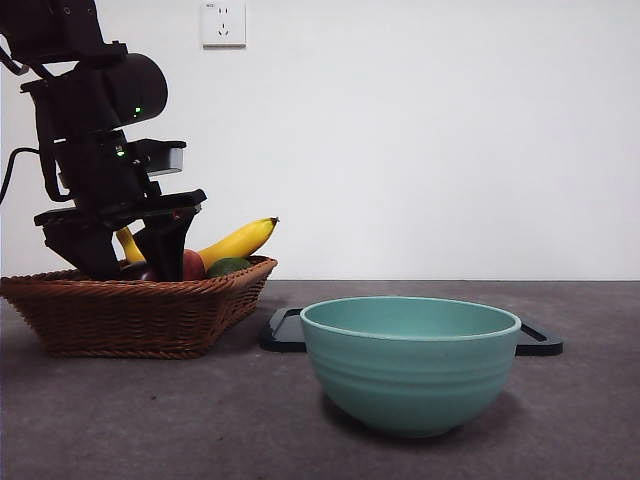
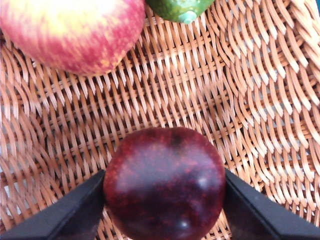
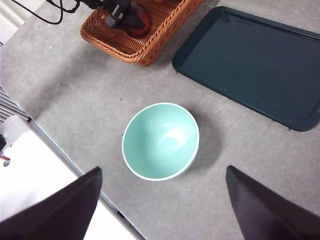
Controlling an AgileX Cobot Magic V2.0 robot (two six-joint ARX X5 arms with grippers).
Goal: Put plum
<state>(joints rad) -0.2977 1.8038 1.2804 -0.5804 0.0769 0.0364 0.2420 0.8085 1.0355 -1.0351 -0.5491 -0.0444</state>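
Left gripper (image 1: 122, 262), at the left of the front frame, is lowered into the wicker basket (image 1: 140, 318), with the arm's dark body rising to the upper left corner. In the left wrist view its two black jaws sit against opposite sides of the plum (image 2: 165, 182), pinching it. The plum is dark maroon and glossy; it fills the lower centre of that frame, with the basket weave behind it. Whether it is lifted off the weave cannot be told.

Red-and-yellow fruit (image 2: 70, 32) lies in the upper left of the left wrist frame, apart from the plum. Green fruit (image 2: 181, 9) shows at the top edge, just beside the red-and-yellow one. In the front view a banana (image 1: 236, 241) pokes over the basket rim toward the right.

Teal bowl (image 1: 410, 362) stands in the lower centre-right of the front frame, well apart from the basket. Dark tray (image 3: 250, 62) lies flat behind it, in the upper right of the right wrist frame.

Right gripper (image 3: 162, 210) hangs high above the table, over the area beside the bowl, jaws spread wide with nothing between them
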